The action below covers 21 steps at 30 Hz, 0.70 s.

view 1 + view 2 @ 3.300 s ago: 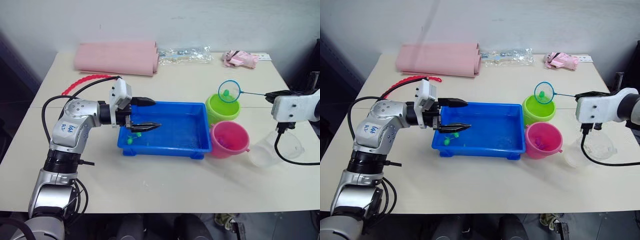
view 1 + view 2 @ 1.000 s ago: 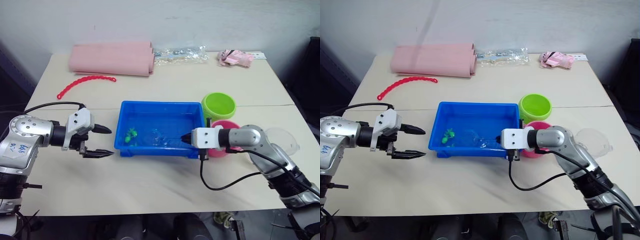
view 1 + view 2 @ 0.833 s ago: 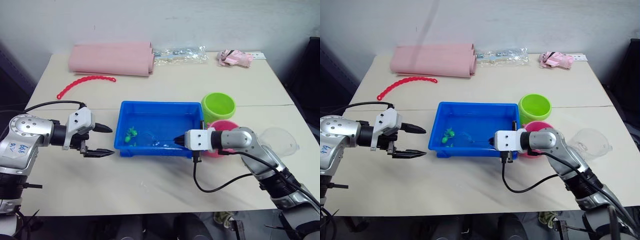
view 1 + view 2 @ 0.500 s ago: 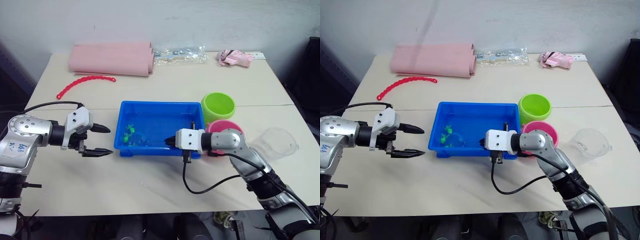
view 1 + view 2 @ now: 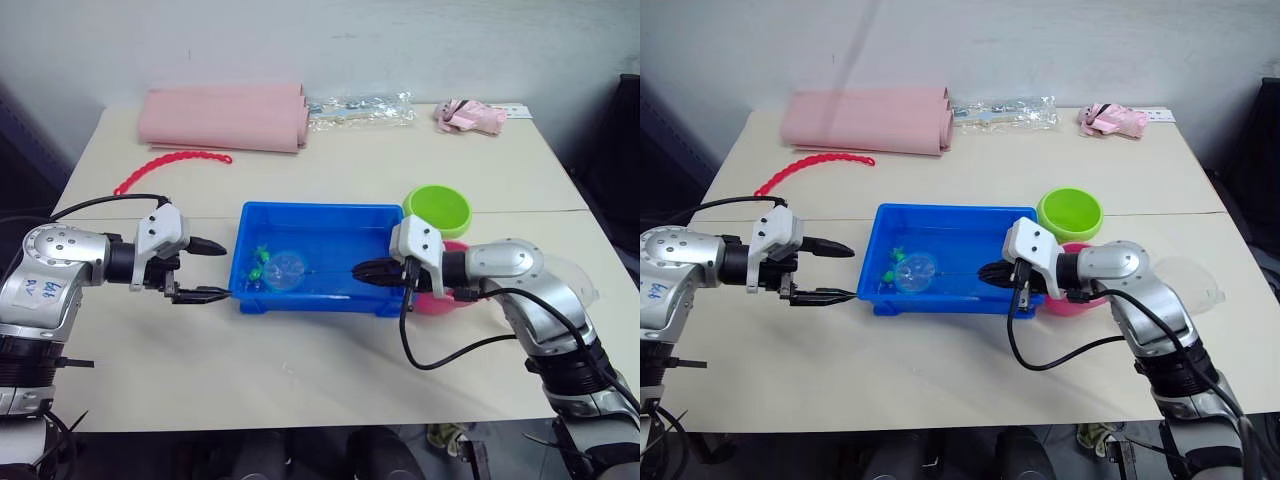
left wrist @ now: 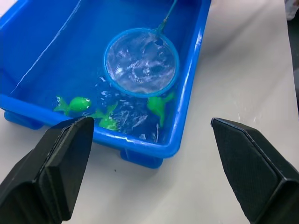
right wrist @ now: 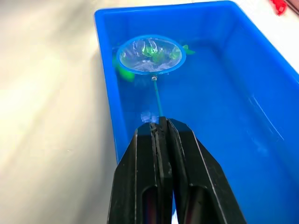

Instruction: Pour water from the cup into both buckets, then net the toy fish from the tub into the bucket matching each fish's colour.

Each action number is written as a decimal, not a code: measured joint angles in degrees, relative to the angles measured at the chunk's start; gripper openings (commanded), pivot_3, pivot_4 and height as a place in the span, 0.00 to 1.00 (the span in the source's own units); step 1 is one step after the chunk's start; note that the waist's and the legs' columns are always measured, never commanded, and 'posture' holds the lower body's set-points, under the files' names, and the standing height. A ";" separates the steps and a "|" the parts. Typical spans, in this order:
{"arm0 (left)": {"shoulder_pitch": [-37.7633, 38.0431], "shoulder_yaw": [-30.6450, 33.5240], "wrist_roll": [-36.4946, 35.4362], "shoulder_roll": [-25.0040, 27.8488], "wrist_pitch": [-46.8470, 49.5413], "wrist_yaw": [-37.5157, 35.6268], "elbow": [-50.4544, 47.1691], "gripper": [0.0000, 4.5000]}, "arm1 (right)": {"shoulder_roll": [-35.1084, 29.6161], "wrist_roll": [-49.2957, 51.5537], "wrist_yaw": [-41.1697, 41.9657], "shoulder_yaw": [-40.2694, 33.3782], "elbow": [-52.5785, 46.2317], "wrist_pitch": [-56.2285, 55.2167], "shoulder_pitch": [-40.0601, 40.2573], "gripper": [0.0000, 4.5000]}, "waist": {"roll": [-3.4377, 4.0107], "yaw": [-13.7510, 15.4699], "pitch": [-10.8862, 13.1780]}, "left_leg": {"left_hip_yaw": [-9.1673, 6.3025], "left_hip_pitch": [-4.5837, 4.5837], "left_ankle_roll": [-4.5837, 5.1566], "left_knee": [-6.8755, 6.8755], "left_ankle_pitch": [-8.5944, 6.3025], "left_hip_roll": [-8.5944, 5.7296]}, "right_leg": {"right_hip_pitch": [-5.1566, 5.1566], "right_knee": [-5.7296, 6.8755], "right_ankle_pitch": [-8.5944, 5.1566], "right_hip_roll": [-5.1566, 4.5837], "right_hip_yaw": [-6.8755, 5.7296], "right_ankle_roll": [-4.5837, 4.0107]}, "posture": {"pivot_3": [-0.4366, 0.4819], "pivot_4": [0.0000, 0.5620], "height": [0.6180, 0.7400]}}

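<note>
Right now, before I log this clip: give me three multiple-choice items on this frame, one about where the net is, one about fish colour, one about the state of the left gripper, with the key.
1. Where is the net's hoop?
A. Over the green bucket
B. Inside the tub, at its left end by the fish
C. On the table beside the red chain

2. What colour are the fish seen in the tub?
A. Green
B. Yellow
C. Orange

3. How is the left gripper?
A. Shut on the net's handle
B. Shut on the tub's rim
C. Open, holding nothing

Key: 1 B, the net lies low in the tub next to the fish, its handle held by the right gripper. 2 A, every fish seen in the left wrist view is green. 3 C, the left gripper has its fingers spread apart just outside the tub's left end.
</note>
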 measured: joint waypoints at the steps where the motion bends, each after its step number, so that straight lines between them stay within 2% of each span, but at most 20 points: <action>1: -0.44 -0.01 0.00 -0.29 0.00 0.06 0.22 0.98 | -0.55 0.37 -0.02 -0.29 -0.16 0.59 0.02 0.00 | 0.00 0.06 0.00 | 0.00 -0.01 0.00 0.00 0.00 -0.01 | 0.00 0.00 0.00 -0.01 0.00 0.00 | 0.48 0.27 1.00; 7: -1.66 -0.06 -0.03 -1.76 -0.09 0.27 0.40 0.98 | -3.55 -0.63 -0.53 -2.01 -0.53 -0.40 0.17 0.00 | 0.00 0.08 0.00 | 0.00 -0.01 0.01 0.01 -0.01 -0.03 | 0.00 -0.01 0.00 -0.02 0.02 0.00 | 0.48 0.27 1.00; 12: -1.73 -1.56 2.30 -1.31 -3.49 -0.34 2.81 0.98 | -4.98 -6.39 -2.34 -1.26 0.95 -7.91 0.37 0.00 | 0.00 -0.23 0.00 | 0.05 0.00 0.00 -0.04 0.00 0.00 | -0.03 -0.03 0.00 0.02 0.01 0.00 | 0.48 0.27 1.00; 17: -1.72 -2.03 3.24 -0.81 -4.48 -1.16 4.38 0.98 | -4.50 -14.44 -3.75 5.33 5.66 -18.80 -0.20 0.00 | 0.00 -0.19 0.00 | 0.05 0.00 0.00 -0.01 0.00 0.02 | -0.09 0.03 0.00 0.01 0.01 0.00 | 0.48 0.27 1.00; 21: -1.97 -2.03 3.25 -0.42 -4.48 -1.51 4.40 0.98 | -2.68 -16.72 -3.93 7.65 7.74 -22.20 -0.88 0.00 | 0.00 -0.14 0.00 | 0.04 0.02 0.00 0.00 0.00 0.02 | -0.07 0.04 0.00 0.00 0.00 0.00 | 0.48 0.27 1.00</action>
